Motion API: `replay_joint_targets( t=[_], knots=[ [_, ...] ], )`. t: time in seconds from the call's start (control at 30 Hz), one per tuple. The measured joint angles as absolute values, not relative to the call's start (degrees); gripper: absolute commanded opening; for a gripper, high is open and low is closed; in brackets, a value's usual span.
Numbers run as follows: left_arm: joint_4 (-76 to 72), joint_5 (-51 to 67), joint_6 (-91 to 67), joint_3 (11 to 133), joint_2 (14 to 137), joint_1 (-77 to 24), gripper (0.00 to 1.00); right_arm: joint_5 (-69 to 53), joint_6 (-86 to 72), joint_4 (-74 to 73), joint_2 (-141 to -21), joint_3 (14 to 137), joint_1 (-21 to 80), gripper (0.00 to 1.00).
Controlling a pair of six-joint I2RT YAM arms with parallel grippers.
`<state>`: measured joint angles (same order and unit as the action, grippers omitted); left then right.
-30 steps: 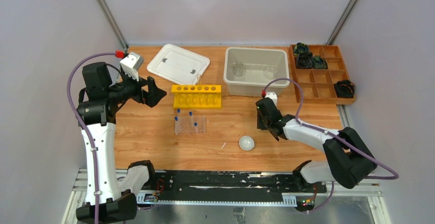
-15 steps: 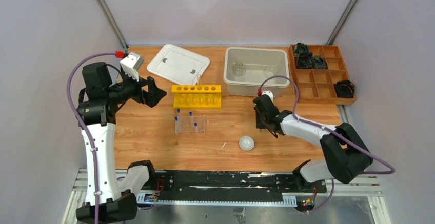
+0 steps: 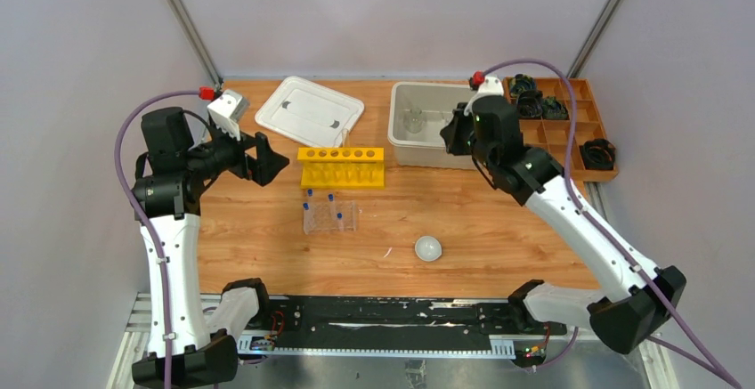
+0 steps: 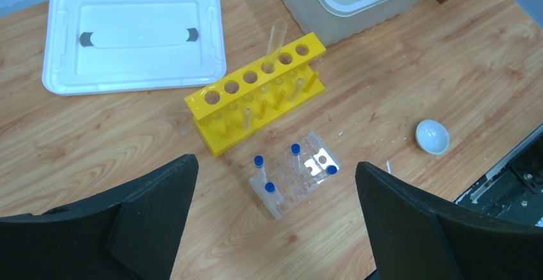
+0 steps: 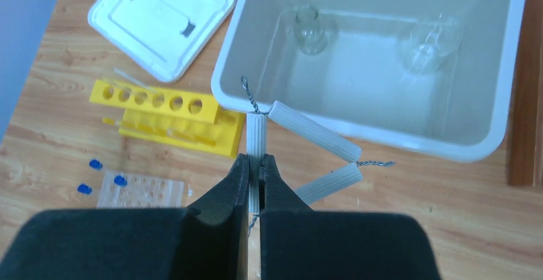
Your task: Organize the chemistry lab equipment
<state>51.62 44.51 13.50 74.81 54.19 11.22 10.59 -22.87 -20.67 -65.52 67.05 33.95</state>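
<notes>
My right gripper (image 3: 457,133) (image 5: 257,168) is shut on one side of the white triangle (image 5: 310,129) and holds it in the air over the near left rim of the white bin (image 5: 358,136). Two clear glass vessels (image 5: 310,29) (image 5: 428,44) stand inside the bin. My left gripper (image 3: 271,165) (image 4: 274,163) is open and empty, high above the clear rack (image 3: 329,216) (image 4: 296,176) with blue-capped tubes (image 4: 259,161). The yellow rack (image 3: 342,166) (image 4: 256,94) holds one clear tube (image 4: 275,36). The white round dish (image 3: 428,248) (image 4: 432,136) lies near the front.
The bin's white lid (image 3: 309,110) (image 4: 131,36) lies flat at the back left. The brown wooden compartment tray (image 3: 556,144) with black parts sits at the back right, beside the bin (image 3: 442,152).
My right arm has risen from the table near the dish and swung back to the bin's near rim, carrying the white triangle. The left arm has not moved.
</notes>
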Motion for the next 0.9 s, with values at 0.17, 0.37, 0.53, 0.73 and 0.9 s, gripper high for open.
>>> replay_joint_targets(
  t=[0.17,0.37,0.53,0.73,0.9],
  knots=[
    [51.64,44.6,13.47,75.11,54.19,11.22,1.0,10.57,-21.58,-22.92,-74.39,77.32,29.28,0.0],
    [51.62,44.62,13.43,75.77,54.11,11.22,1.0,10.44,-22.65,-25.3,-87.7,84.71,23.24,0.0],
    [51.62,44.6,13.43,75.88,53.71,11.22,1.0,10.55,-26.59,-26.04,-95.81,87.59,19.75,0.0],
    [51.62,44.58,13.5,75.88,53.21,11.22,1.0,12.19,-30.76,-28.05,-101.32,87.74,18.85,0.0],
    [51.62,44.58,13.5,75.88,53.04,11.22,1.0,13.56,-33.61,-28.49,-103.83,87.24,18.83,0.0]
  ],
)
